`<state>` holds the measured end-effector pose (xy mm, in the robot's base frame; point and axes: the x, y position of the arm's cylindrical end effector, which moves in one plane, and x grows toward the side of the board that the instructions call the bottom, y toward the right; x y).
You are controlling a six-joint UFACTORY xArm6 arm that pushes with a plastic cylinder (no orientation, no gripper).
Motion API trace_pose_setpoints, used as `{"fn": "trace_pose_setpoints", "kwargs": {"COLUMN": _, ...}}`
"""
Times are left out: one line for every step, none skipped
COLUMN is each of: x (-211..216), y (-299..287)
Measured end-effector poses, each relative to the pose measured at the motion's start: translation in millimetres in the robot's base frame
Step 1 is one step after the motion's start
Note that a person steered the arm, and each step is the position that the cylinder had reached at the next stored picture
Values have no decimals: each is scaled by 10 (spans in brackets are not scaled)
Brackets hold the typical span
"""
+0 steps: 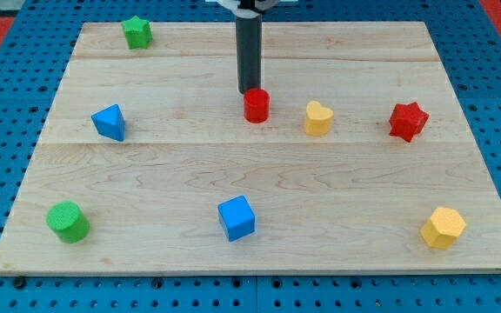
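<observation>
My tip (pixel 250 92) stands at the upper middle of the wooden board (pixel 259 235), touching or just behind the top edge of the red cylinder (pixel 257 106). A yellow heart-shaped block (pixel 317 118) lies a short way to the red cylinder's right. Further right sits a red star block (pixel 408 121). A blue triangular block (pixel 110 123) lies well to the left of the tip.
A green star block (pixel 136 32) sits near the board's top left corner. A green cylinder (pixel 67 222) is at the bottom left, a blue cube (pixel 237 217) at the bottom middle, a yellow hexagonal block (pixel 443 228) at the bottom right. Blue pegboard (pixel 7 104) surrounds the board.
</observation>
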<state>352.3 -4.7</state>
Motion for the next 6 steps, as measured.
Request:
{"fn": "trace_pose_setpoints", "kwargs": {"x": 38, "y": 5}}
{"fn": "trace_pose_setpoints", "kwargs": {"x": 193, "y": 42}}
{"fn": "trace_pose_setpoints", "kwargs": {"x": 157, "y": 0}}
{"fn": "trace_pose_setpoints", "kwargs": {"x": 130, "y": -499}}
{"fn": "trace_pose_setpoints", "kwargs": {"x": 578, "y": -800}}
{"fn": "trace_pose_setpoints", "kwargs": {"x": 639, "y": -1022}}
